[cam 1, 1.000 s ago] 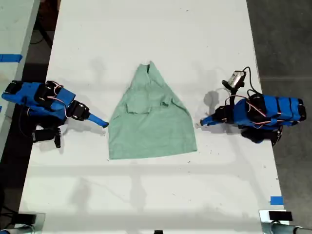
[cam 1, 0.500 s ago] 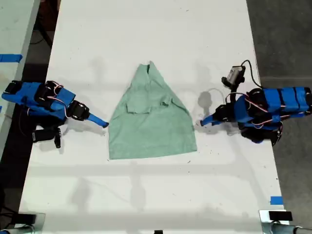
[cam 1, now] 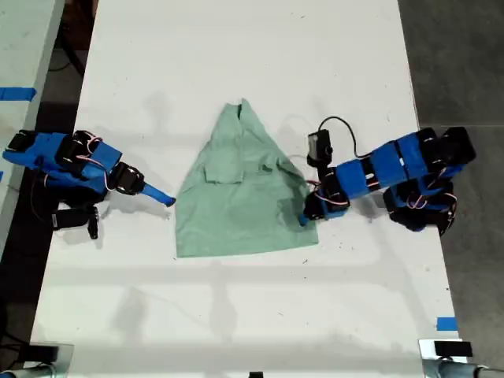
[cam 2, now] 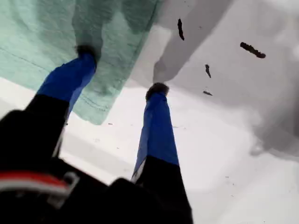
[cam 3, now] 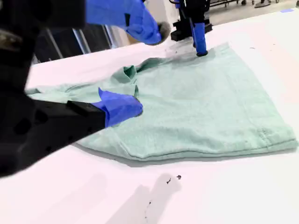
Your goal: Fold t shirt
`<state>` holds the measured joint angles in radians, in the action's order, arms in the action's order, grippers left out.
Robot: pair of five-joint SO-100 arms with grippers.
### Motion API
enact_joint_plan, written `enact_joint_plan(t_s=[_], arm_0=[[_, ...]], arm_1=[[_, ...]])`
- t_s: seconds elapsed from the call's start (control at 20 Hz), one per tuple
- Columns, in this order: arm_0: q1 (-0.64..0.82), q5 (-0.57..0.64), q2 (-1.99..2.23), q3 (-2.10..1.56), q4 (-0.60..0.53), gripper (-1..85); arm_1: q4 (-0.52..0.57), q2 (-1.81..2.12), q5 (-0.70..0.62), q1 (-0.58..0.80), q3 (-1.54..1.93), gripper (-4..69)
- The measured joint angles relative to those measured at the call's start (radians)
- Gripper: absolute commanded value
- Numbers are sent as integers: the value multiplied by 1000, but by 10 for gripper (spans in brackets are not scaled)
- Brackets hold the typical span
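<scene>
On the white bench (cam 1: 236,47) the shirt (cam 1: 240,193) lies flat, collar toward the exterior view's top, hem toward its bottom. Our first claw (cam 2: 121,70) is open and empty across the shirt's side edge near the hem corner: one finger on cloth, one on bench. Our second claw (cam 1: 169,201) waits open and empty, just beside the opposite edge.

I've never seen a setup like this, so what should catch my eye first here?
A pale mint t shirt lies flat in the middle of the white table, collar end away from the camera. Two blue arms flank it: my first gripper stands open over the shirt's corner at the exterior view's right, while my second gripper, also open, waits by the opposite edge.
</scene>
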<state>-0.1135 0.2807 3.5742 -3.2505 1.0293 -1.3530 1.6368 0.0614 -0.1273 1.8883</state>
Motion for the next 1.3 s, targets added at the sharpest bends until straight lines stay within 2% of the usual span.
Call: enact_joint_plan(t_s=[0.1, 0.3, 0.55, 0.7, 0.95, 1.2, 1.25, 1.3], arm_0=[[0, 0, 0, 0, 0, 208], [3, 0, 0, 0, 0, 208], [3, 0, 0, 0, 0, 208], [5, 0, 0, 0, 0, 208], [5, 0, 0, 0, 0, 208], [5, 0, 0, 0, 0, 208], [5, 0, 0, 0, 0, 208], [5, 0, 0, 0, 0, 208]], arm_1=[[32, -31, 0, 0, -17, 12], [21, -32, -5, 0, -15, 5], [-169, 29, -25, 17, -138, -1], [-186, 64, -95, 28, -224, -2], [20, 81, -252, 32, -298, -2], [407, 43, -397, 31, -304, 1], [428, 0, -403, 29, -311, 2], [405, -34, -403, 29, -331, 17]])
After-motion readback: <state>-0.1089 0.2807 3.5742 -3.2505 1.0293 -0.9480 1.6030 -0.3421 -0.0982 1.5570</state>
